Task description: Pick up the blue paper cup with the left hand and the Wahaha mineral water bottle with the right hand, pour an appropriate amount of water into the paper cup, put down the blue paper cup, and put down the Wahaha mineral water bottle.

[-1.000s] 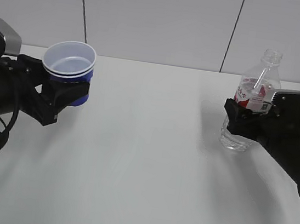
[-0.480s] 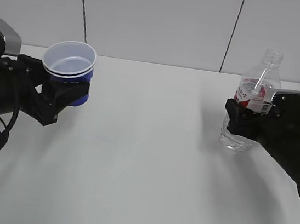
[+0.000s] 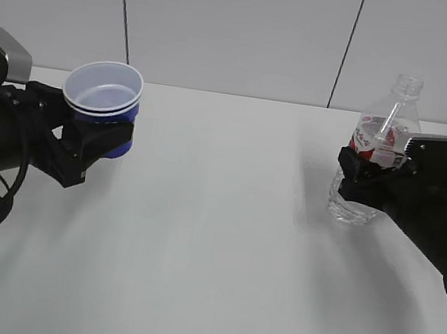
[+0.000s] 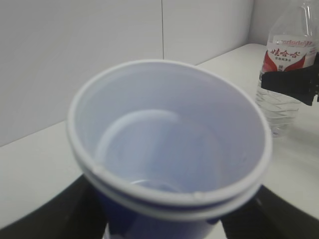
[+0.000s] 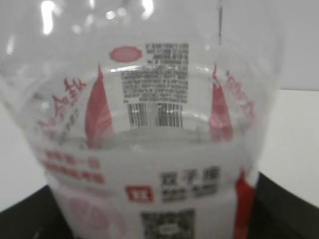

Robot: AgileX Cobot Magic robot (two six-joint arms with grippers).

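While upright, bottle (image 3: 369, 166) between right hand (image 3: 363, 181) fingers.

The setting is looking like a robot test bench in a lab: a plain white table (image 3: 214, 240) is standing against a pale panelled wall (image 3: 233, 28) with dark vertical seams, and two black robot arms are reaching in from either side, with bare cables hanging at the left.
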